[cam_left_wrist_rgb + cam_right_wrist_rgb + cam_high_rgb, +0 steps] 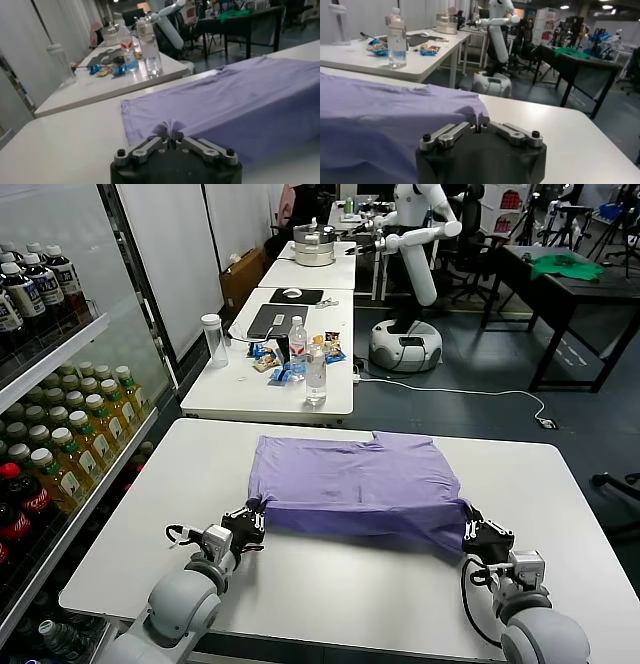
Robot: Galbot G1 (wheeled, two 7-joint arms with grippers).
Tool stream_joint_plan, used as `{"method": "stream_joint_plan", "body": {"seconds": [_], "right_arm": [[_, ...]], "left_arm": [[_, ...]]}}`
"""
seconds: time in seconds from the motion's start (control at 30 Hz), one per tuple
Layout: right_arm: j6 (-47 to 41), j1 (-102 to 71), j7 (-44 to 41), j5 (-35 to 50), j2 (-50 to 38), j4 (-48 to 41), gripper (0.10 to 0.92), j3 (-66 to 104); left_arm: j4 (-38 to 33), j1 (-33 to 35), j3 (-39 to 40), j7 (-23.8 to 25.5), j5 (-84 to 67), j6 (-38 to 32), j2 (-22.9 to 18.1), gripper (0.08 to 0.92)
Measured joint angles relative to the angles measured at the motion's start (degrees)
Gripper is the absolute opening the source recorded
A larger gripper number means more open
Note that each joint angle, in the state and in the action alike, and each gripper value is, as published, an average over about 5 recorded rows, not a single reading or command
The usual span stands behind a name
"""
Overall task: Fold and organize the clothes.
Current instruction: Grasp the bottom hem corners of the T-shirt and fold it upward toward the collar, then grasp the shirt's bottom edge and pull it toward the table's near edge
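Head view: both grippers pinch the near edge of the lavender T-shirt on the white table.

Left gripper is clenched on the shirt's near left corner, the cloth bunching between its fingers; right gripper grasps the near right corner likewise. The shirt lies across the table's middle, its near edge raised off the surface. Water bottles stand on the table behind.
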Motion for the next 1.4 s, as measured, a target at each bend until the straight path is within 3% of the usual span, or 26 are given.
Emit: {"method": "stream_joint_plan", "body": {"seconds": [0.2,0.33,0.77,1.1,1.3,1.4], "right_arm": [[-0.3,3.1,-0.7,-1.5,-0.8,-2.9,0.120,-1.8],[-0.8,4.6,-1.1,-2.5,-0.8,-4.5,0.174,-3.1],[0.0,3.7,-1.6,-4.1,0.0,-3.9,0.542,-2.8],[-3.0,0.3,0.3,1.0,1.1,-2.7,0.797,0.6],[-4.2,-0.2,0.7,5.2,1.7,-4.0,0.822,0.8],[-4.6,-0.6,0.8,7.0,2.1,-4.7,0.809,0.5]], "left_arm": [[2.9,-2.2,1.2,0.0,1.2,-0.1,-0.7,0.121],[4.3,-3.4,1.6,0.0,1.7,-0.1,-1.1,0.161],[3.4,-1.9,0.0,-1.8,3.3,0.4,-2.9,0.531],[2.0,1.3,-0.9,-3.5,2.4,1.5,-4.7,0.797],[3.4,0.9,-1.2,-4.8,1.2,1.9,-5.7,0.816],[4.0,0.7,-1.4,-5.5,0.4,1.9,-5.9,0.774]]}}
